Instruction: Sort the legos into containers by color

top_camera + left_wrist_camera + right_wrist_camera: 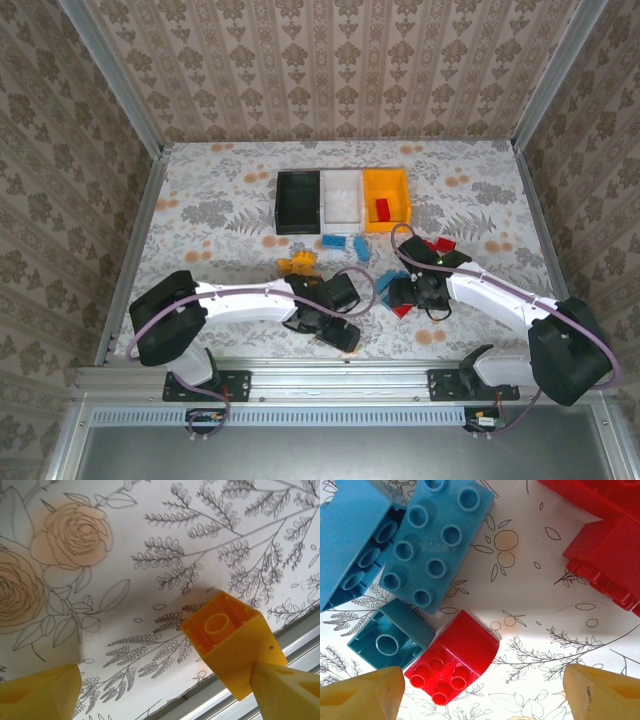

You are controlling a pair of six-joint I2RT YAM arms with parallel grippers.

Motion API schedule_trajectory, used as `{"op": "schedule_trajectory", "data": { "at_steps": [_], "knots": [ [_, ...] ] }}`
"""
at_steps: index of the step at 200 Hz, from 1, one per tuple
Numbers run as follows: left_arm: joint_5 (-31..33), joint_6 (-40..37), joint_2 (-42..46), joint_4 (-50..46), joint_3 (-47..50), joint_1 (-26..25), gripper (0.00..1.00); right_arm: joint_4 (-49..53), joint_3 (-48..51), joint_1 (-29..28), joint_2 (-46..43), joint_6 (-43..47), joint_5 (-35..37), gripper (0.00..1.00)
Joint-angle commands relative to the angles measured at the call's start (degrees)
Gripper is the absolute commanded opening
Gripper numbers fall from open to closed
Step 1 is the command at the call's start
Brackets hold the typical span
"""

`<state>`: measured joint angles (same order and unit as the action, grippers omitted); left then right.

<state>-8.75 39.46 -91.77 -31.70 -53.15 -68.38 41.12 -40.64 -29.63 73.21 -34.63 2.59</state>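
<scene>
The left gripper (165, 692) is standing with its jaws wide apart, clamping nothing. A yellow brick (227, 640) is leaning on one finger only, hollow side up and tilted, with bare tabletop (150, 545) between it and the other finger. It is sitting just beside the rail (300, 632) at the near edge, so a closing stroke is, I judge, risking a twist, with the far finger pushing the tilted brick round and popping it out toward that rail.

The right gripper (482, 680) is hovering with its jaws apart too, holding nothing. A red brick (452, 660) is lying between them, pressed against a small blue brick (390, 637), with a long blue brick (437, 542) just beyond. A pinch here is in danger of catching or dragging the blue along.

Farthest off, the black bin (297, 200), white bin (342, 200) and orange bin (386, 174) are sitting in a row, well apart from both grippers. The orange bin is holding a red piece (382, 209), so yellow dropped there would be mixing colours
</scene>
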Motion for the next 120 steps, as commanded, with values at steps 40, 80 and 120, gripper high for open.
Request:
{"op": "schedule_trajectory", "data": {
  "at_steps": [40,80,120],
  "knots": [
    [7.98,-3.38,7.35,-8.23,-1.31,6.56,0.90,-0.23,-0.33,0.27,-0.82,0.79,-0.75,0.84],
    [5.59,-0.78,6.57,-5.66,-1.62,3.90,0.91,-1.02,0.30,0.23,-0.83,0.61,-1.27,0.84],
    [4.32,0.35,-0.15,-3.29,-3.43,3.51,0.92,-0.57,-0.07,0.26,-1.96,1.28,-1.32,0.84]
  ]
}}
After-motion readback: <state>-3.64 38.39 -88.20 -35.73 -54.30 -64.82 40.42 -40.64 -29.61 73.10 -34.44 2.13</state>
